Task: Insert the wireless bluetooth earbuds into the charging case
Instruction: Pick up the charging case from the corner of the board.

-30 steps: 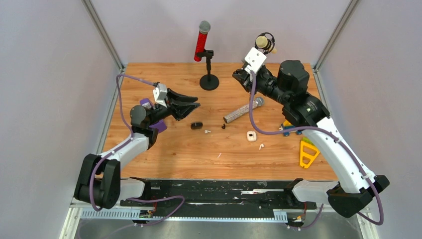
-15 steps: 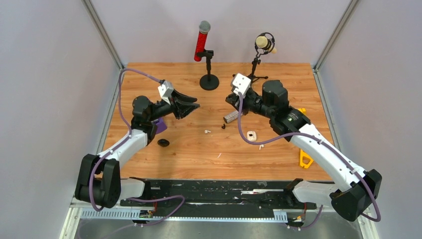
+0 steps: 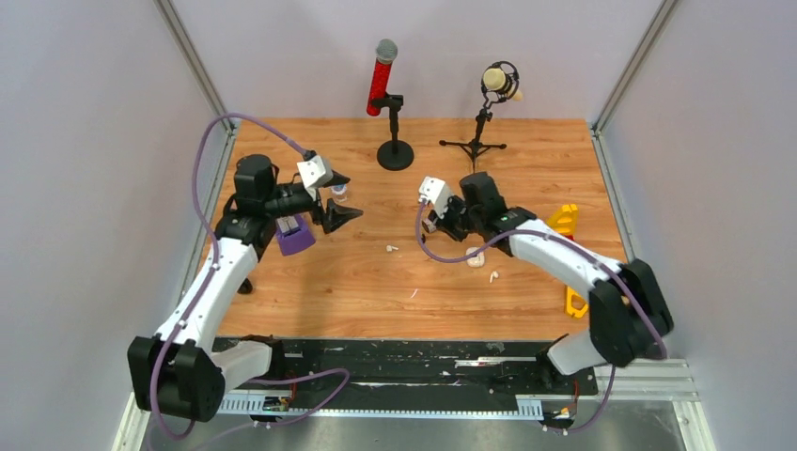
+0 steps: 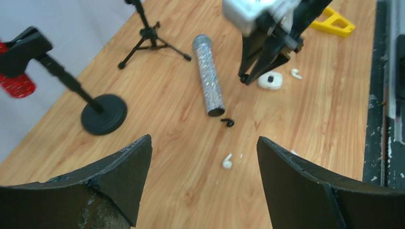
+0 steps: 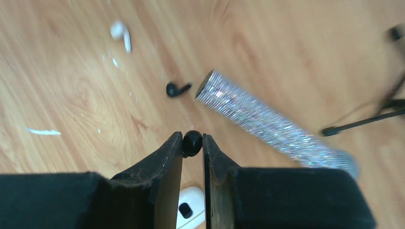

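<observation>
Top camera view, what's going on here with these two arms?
The right gripper is pinching a small black earbud between its fingertips, close to the white charging case lying on the table. The left gripper is open and empty, off to the side. A second black earbud and a white earbud lie loose on the wood near a glittery microphone.

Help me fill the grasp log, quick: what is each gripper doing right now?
Left gripper: open, nothing between its fingers.
Right gripper: closed, pinching a black earbud.
</observation>
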